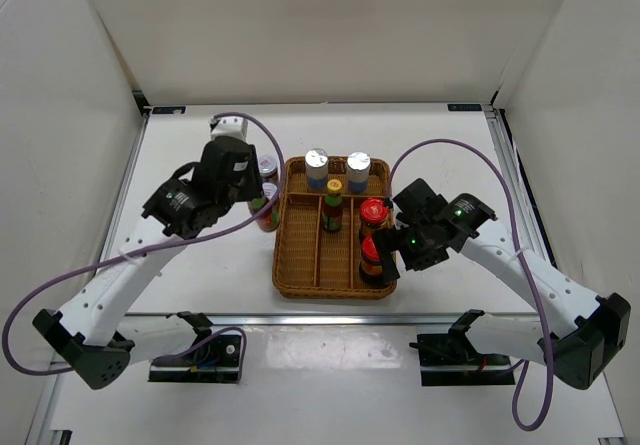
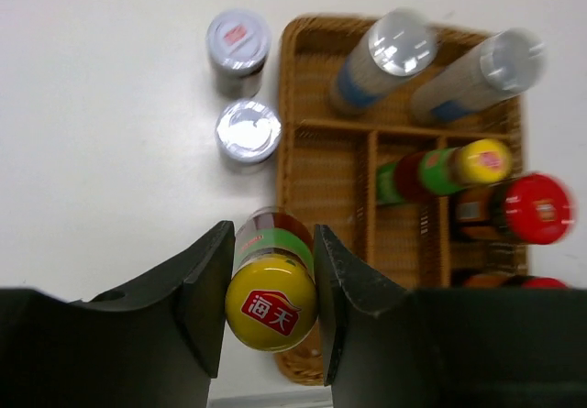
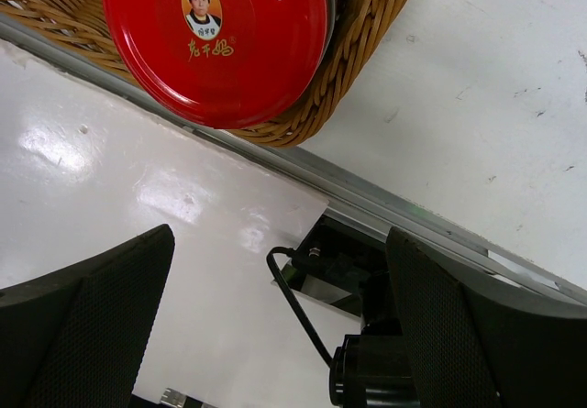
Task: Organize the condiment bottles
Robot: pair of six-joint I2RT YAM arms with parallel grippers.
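The right gripper [image 3: 280, 243] hangs at the near right corner of the wicker tray [image 1: 298, 250]. Its jaws are spread wide and there is nothing between them. Its dark fingers [image 3: 83, 335] frame bare table [image 1: 200, 275], the metal edge rail and a black mount with a cable. Just past the fingertips, the near red-capped bottle [image 3: 215, 41] stands at the near end of the tray's right slot. The far red-capped bottle [image 1: 373, 210] stands close behind it in the same slot.

On the left, the left gripper [image 2: 271, 243] is closed on the held yellow-capped bottle [image 2: 271, 303], with one finger pressed to each side just under the cap. This bottle is tilted, just outside the tray's left wall. It is lifted clear of the table.

Farther in, the second yellow-capped bottle [image 1: 333, 197] stands at the far end of the middle slot. Behind it, the two silver-capped bottles [image 1: 317, 162] [image 1: 358, 162] stand side by side in the wide far compartment. Left of the tray's far corner, two short jars [image 2: 248, 131] [image 2: 238, 41] stand on the table, one behind the other, near each other but apart.
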